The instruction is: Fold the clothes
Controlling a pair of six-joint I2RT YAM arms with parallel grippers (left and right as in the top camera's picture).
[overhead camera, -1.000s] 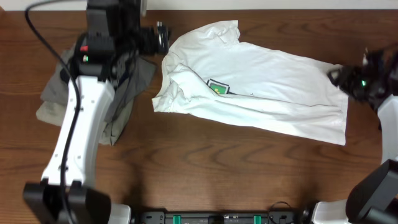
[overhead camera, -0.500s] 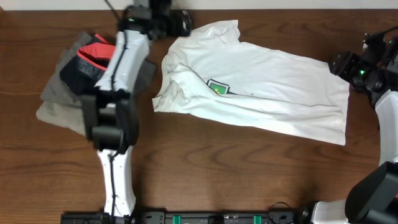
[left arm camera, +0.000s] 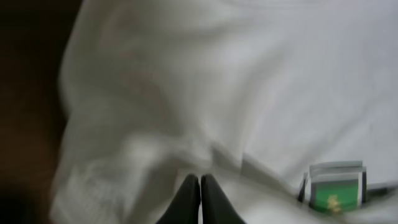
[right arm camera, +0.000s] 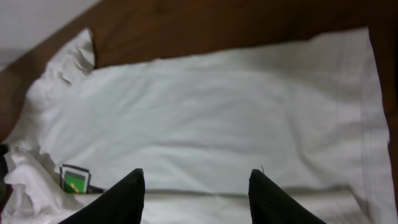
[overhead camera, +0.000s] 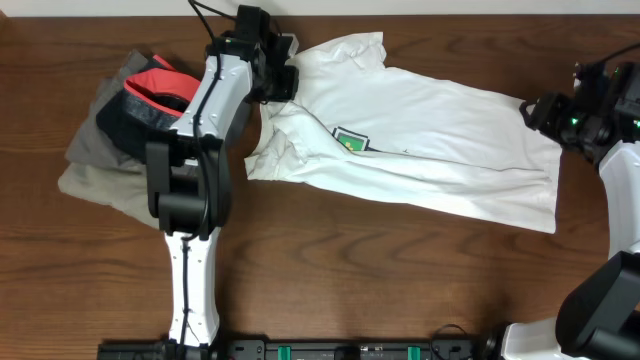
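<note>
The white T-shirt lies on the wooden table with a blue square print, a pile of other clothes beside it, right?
No: the square print is green, not blue, as the overhead view shows. The white T-shirt, wooden table and pile of other clothes are right.

The left arm (overhead camera: 205, 120) is built of glossy white shell links and black cylindrical joints, with a thin black cable (overhead camera: 205, 13) behind the left tool (left arm camera: 199, 190). The right arm (overhead camera: 618, 190) matches, a small green light (overhead camera: 574, 122) behind the right tool (right arm camera: 194, 186) and its matte black tapered fingers (right arm camera: 118, 199).
</note>
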